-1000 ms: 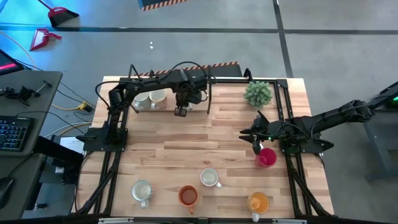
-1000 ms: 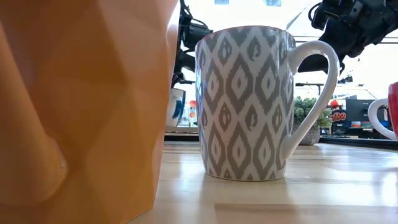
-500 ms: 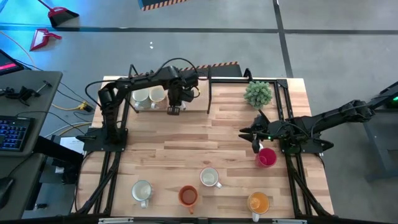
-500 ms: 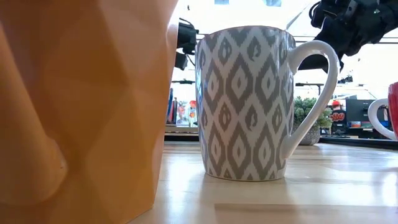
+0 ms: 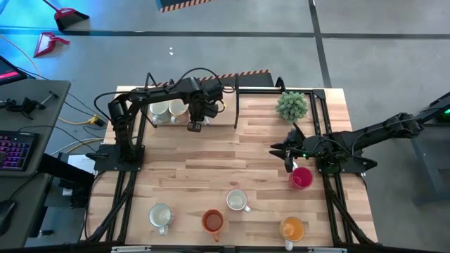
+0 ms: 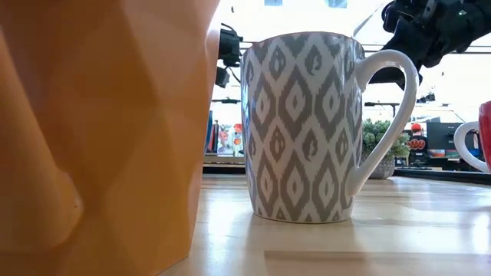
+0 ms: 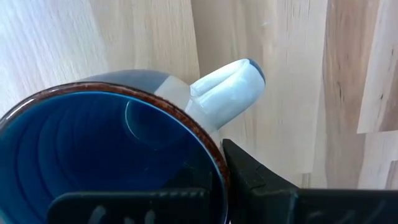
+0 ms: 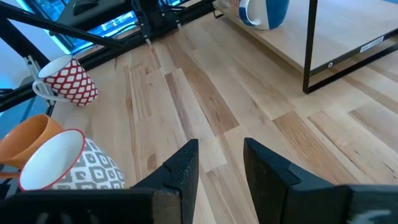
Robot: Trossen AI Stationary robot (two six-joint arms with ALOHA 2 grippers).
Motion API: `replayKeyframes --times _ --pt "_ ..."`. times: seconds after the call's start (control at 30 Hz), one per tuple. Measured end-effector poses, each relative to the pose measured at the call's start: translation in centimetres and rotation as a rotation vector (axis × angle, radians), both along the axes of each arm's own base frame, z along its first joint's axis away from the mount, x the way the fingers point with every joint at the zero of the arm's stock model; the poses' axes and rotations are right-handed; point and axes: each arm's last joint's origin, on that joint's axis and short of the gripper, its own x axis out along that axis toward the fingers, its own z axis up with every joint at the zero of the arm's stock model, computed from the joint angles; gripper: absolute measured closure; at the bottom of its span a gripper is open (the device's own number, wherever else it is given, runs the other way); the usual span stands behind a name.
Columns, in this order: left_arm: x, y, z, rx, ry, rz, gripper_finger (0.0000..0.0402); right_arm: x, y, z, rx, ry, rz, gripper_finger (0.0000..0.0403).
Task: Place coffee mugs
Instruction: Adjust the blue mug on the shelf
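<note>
My left gripper (image 5: 193, 125) is at the far left of the table, over the black-framed rack's shelf, shut on a blue mug (image 7: 106, 155) with a pale handle (image 7: 227, 93). Two white mugs (image 5: 169, 109) stand on the rack's shelf. My right gripper (image 5: 288, 160) hangs open just beyond the red mug (image 5: 301, 178), touching nothing. Several more mugs stand along the near edge: white (image 5: 160, 216), red-orange (image 5: 212, 221), grey-patterned (image 5: 238, 201) and yellow-orange (image 5: 292, 228). My left gripper holds the blue mug by its rim wall (image 7: 214, 155) right beside the handle, one finger inside the mug and one outside (image 7: 261, 183). The fingers come from above, pointing down. The mug stays upright, mouth up; whether its base touches the wood below, I cannot tell.
A small green potted plant (image 5: 292, 105) stands at the far right. The rack's black uprights and crossbars fence the far-left corner. Bare wood lies across the table's middle (image 5: 225, 161). In the low view the orange mug (image 6: 100, 130) and the patterned mug (image 6: 299, 126) block most of the table.
My left gripper has carried the blue mug a short way toward the table's left edge, still pointing down and still shut on it. In the low view the mug has passed out of sight behind the orange mug. The right arm has kept still.
</note>
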Motion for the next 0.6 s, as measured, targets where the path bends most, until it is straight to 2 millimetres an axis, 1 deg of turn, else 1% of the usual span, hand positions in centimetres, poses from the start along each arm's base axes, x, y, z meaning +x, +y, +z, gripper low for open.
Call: replayKeyframes --times 0.37,0.6 --pt "-0.44 0.76 -0.02 -0.028 -0.005 0.025 0.0396 0.01 0.00 0.03 0.000 -0.003 0.001 0.0295" --pt "-0.57 0.82 -0.10 -0.035 0.007 0.031 0.0365 0.01 0.01 0.02 0.000 -0.001 0.005 0.0295"
